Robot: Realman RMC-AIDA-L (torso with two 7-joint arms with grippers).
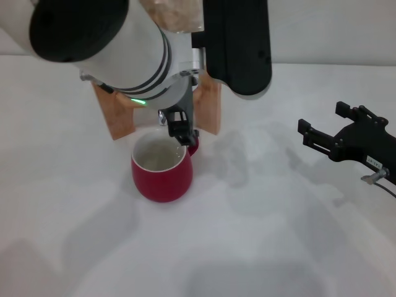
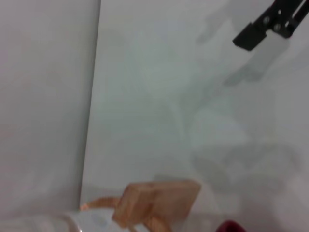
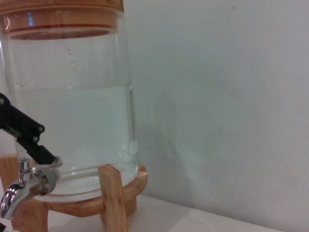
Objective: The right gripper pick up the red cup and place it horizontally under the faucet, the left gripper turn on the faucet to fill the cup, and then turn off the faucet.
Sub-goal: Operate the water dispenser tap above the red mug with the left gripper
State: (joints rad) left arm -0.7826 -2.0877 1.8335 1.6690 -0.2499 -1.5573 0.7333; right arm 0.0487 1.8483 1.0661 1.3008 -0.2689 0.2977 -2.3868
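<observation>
The white table (image 1: 278, 247) fills most of the head view, with a pale wall behind it. At the back stands a large clear water jar (image 3: 72, 96) about half full, resting on a wooden stand (image 3: 113, 198); the right wrist view shows it best, with a wooden band around its top.

The left arm (image 1: 105, 43), thick and silver-white with black bands and a green light, reaches in from the upper left of the head view and hides most of the jar. Its tip, the left gripper (image 1: 179, 127), sits at the faucet (image 3: 24, 181), right above the far rim of the red cup. In the right wrist view a black finger (image 3: 26, 137) of this gripper touches the top of the chrome faucet at its handle. The other finger is hidden, so how wide the claw stands cannot be told.

The right gripper (image 1: 318, 124) hangs over the table on the robot's right, well apart from the cup and holding nothing. Its two black fingers are spread apart with a clear gap between them. A white label shows on its body.

The red cup (image 1: 162, 170) stands upright on the table just in front of the stand, directly under the faucet, its cream inside facing up and its small handle toward the stand.
</observation>
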